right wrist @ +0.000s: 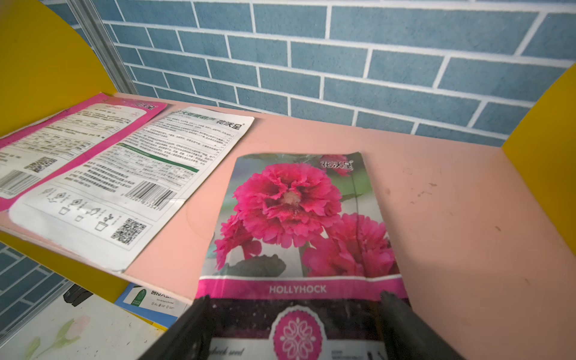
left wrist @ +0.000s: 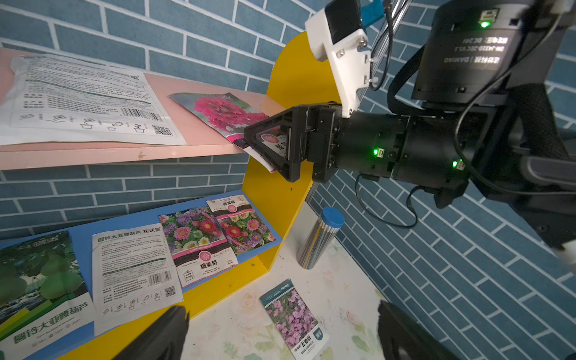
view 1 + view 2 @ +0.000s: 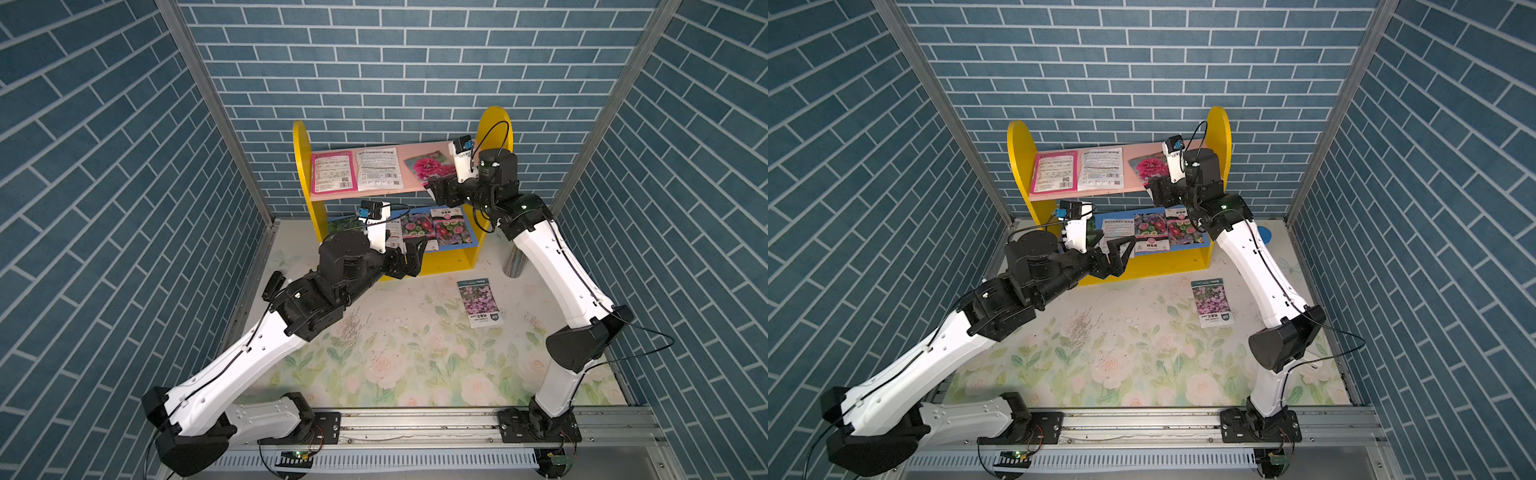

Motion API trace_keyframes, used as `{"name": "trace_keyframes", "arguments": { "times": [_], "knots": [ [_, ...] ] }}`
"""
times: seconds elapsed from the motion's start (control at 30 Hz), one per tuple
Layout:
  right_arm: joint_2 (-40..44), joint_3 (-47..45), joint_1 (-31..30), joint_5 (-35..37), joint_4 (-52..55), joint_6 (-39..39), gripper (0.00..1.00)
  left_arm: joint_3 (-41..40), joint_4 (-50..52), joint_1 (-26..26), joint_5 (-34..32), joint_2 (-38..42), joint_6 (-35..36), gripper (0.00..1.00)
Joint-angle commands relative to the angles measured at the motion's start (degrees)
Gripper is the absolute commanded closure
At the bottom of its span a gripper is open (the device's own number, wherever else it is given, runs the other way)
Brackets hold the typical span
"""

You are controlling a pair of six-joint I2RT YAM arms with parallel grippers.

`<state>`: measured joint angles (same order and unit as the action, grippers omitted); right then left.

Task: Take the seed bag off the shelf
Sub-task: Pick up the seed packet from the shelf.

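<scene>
I see the flowered table [image 3: 395,361] under everything, with the shelf [image 3: 451,259] at its far end, straight ahead of both sets of jaws.

My right gripper [image 2: 258,143] is at the front edge of the pink upper board [image 1: 436,202]. Its jaws are spread wide, one at each side of the near end of the hollyhock seed bag [image 1: 290,212]. That end hangs just over the board's edge, and the rest lies flat on the board beyond the jaws. I can't tell whether the pads touch it; the bag looks unpinched.

My left gripper [image 3: 411,249] hangs fully released in front of the blue lower board [image 2: 131,218], touching nothing. Four bags lie in a row just ahead of it.

Well off to the side of the right jaws, toward my left arm, lie a white-backed bag [image 1: 124,180] and a pink-edged bag [image 1: 62,131]. A purple-flower bag [image 3: 480,303] lies on the table, below and behind the right jaws. A steel cylinder with a blue cap [image 2: 318,243] stands beneath them, beside the shelf.
</scene>
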<state>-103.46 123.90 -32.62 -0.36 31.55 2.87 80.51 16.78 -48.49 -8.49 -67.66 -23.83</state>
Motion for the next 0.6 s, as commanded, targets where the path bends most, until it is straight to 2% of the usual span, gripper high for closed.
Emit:
{"name": "trace_keyframes", "arguments": {
  "times": [0.0,0.23,0.43,0.57],
  "knots": [
    [3.02,0.06,-0.16,-1.35,-0.70,-1.11,0.13,1.67,-4.19,2.03,2.58,-0.55,-4.46,0.00],
    [9.21,-4.46,-0.16,-1.29,-1.44,-1.62,0.08,0.09,-10.85,9.56,13.64,-3.17,-16.99,0.00],
    [20.37,-16.23,0.10,-5.77,-4.53,-3.21,0.00,3.35,-14.14,10.73,18.79,-9.12,-22.26,0.00],
    [28.56,-24.38,0.16,-9.18,-6.41,-3.99,0.00,6.83,-14.62,10.95,20.26,-13.53,-24.40,0.00]
  ]
}}
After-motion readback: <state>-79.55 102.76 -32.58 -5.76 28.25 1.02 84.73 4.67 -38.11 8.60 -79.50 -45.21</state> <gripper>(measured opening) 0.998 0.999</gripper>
